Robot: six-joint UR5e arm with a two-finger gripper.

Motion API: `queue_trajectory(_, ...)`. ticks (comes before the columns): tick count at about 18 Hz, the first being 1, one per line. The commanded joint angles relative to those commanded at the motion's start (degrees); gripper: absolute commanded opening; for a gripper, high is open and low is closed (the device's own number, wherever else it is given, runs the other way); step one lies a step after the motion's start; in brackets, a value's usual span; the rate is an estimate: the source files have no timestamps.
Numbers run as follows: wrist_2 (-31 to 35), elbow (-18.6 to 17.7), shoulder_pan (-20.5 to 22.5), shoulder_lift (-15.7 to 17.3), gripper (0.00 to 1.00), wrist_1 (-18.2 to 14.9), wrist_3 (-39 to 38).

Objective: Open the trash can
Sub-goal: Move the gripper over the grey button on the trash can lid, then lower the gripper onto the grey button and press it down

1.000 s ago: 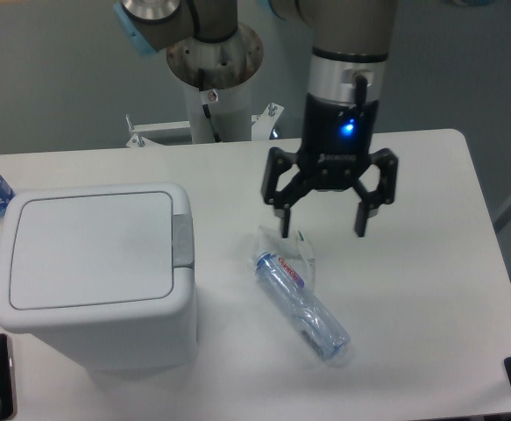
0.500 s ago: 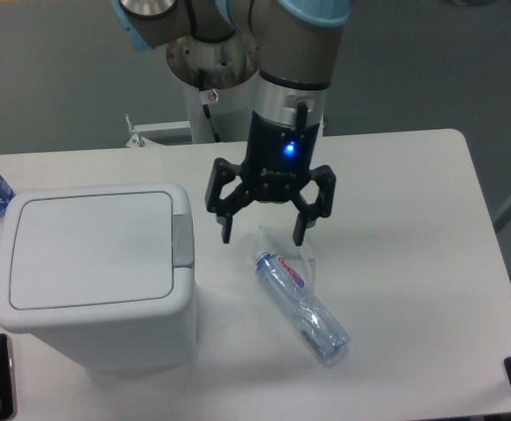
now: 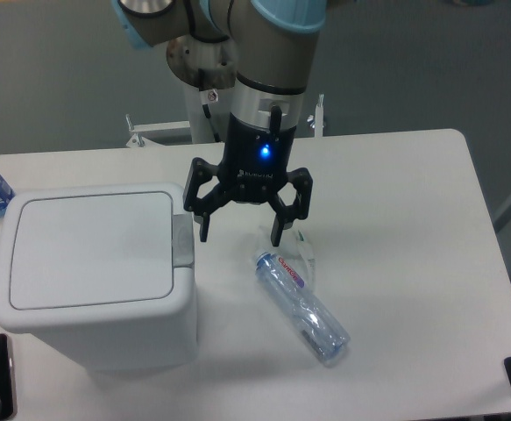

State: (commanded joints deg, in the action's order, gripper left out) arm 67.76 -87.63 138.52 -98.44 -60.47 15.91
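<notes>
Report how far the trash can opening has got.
Done: nothing visible; the large white boxy plastic trash can has its flat lid shut. In hand: the open two-finger gripper hangs empty beside the grey push-button tab. Left: pressing the tab, lid lifting.

**UR5e arm with two-finger gripper: appearance**

Arm [image 3: 268,35]: thick cylindrical segments in matte grey-silver, with light blue caps at the joints. One blue ring shows at the upper left joint, another on the large joint at top centre.

Base column [image 3: 204,105]: white post behind the table, topped by a worn, rust-mottled round flange. A thin black cable runs down it past a small red-and-white tag.

Wrist: polished silver band above a black cylindrical body, with a short black cable stub on its side.

Gripper [image 3: 240,236]: black, with a lit blue indicator and faint white lettering on the housing. Two angular linkage fingers [image 3: 204,230] end in narrow black tips.
</notes>
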Motion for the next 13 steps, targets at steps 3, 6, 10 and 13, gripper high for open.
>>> queue_trajectory(3,0.35,-0.26,-0.35,0.0,1.0,0.09,0.0)
queue_trajectory(6,0.35,-0.35,-0.44,-0.09,1.0,0.09,0.0)
queue_trajectory(10,0.44,-0.79,-0.97,-0.09,1.0,0.18,0.0)
queue_trajectory(13,0.35,-1.06,-0.97,-0.09,1.0,0.26,0.0)
